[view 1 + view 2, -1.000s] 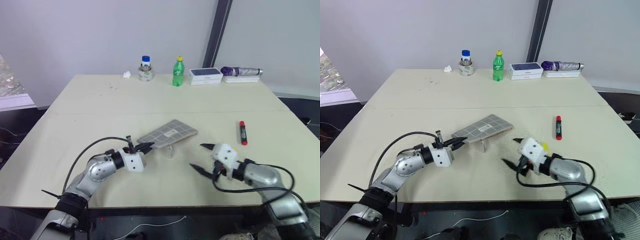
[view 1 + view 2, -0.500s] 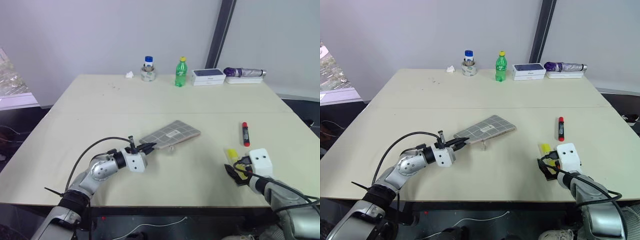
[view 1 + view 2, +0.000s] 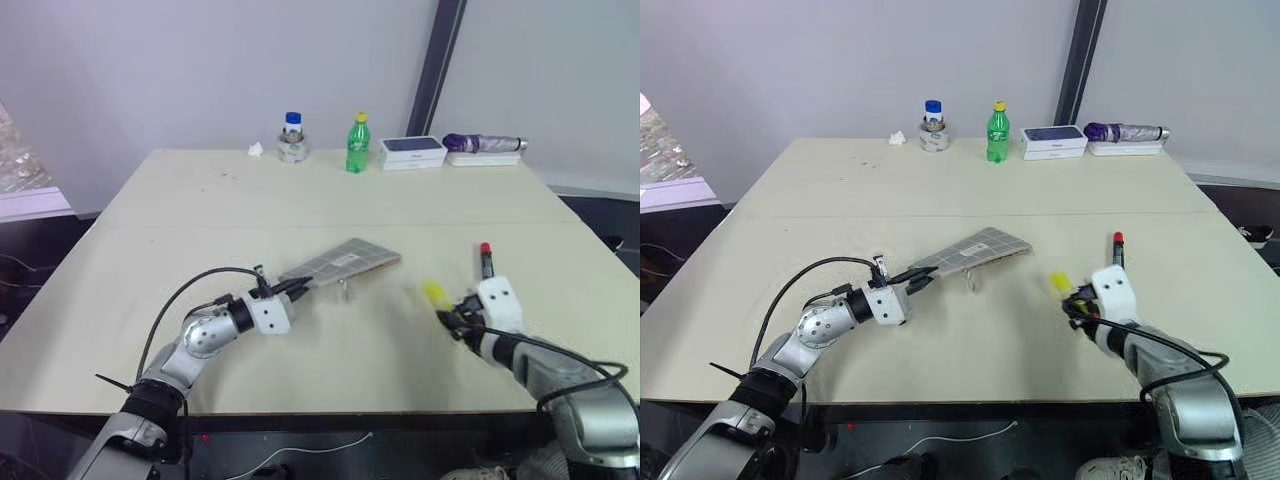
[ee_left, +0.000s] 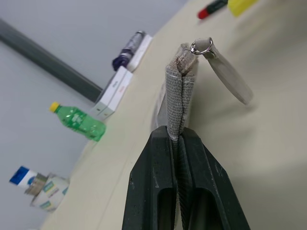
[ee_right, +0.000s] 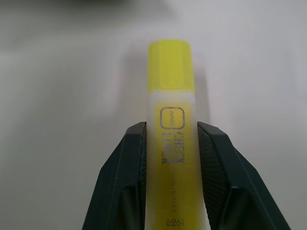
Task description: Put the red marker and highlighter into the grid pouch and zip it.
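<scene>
Left gripper (image 3: 297, 285) clamped on near edge of grid pouch (image 3: 345, 261), lifting it; right gripper (image 5: 171, 139) pinches highlighter (image 5: 171, 143); red marker (image 3: 486, 260) lies far right.

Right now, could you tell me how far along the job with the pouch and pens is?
Nothing is packed yet. The left claw pinches an edge of the grid pouch, holding it tilted off the table. The right claw grips the highlighter. The red marker lies on the table. Left: load both pens, then zip.

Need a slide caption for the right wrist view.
Right gripper clamps the yellow highlighter between both black fingers, cap end pointing away.
</scene>
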Motion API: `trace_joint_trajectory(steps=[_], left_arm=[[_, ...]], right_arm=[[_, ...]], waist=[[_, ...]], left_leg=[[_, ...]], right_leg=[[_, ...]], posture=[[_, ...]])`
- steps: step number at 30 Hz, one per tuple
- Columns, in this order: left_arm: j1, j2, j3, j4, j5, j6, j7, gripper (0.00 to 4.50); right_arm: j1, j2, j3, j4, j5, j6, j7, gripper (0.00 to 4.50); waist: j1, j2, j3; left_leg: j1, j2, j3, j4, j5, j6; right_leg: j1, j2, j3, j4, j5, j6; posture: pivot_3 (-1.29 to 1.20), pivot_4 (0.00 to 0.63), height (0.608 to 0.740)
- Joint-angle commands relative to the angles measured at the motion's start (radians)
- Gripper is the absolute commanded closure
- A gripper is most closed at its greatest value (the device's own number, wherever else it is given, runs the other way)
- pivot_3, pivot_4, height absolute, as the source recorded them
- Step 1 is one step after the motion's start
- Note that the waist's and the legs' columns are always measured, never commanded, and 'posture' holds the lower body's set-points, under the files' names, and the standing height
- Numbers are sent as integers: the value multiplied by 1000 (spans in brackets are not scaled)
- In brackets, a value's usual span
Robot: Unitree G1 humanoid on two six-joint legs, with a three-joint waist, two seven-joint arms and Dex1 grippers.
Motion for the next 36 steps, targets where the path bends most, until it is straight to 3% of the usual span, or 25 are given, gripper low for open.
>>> trace_joint_trajectory(steps=[1,9,23,36], left_arm=[[-1,5,27,-56,-59,9,-21,4500],[8,6,34,-83,-63,32,-32,4500],[39,12,14,-102,-79,48,-83,4500],[44,-2,10,-158,-130,114,-173,4500]], right_arm=[[-99,-22,86,21,-30,-122,43,3579],[-182,-7,176,129,-72,-204,44,3579],[-229,-5,164,213,-80,-242,48,3579],[-268,-24,289,218,-159,-316,108,3579]], waist=[[-2,0,0],[9,-1,0],[8,-1,0],[7,-1,0]], left_leg=[[0,0,0,0,0,0],[0,0,0,1,0,0],[0,0,0,1,0,0],[0,0,0,1,0,0]], right_leg=[[0,0,0,0,0,0],[1,0,-1,0,0,0],[0,0,-1,0,0,0],[0,0,0,0,0,0]], posture=[[0,150,740],[0,150,740],[0,150,740],[0,150,740]])
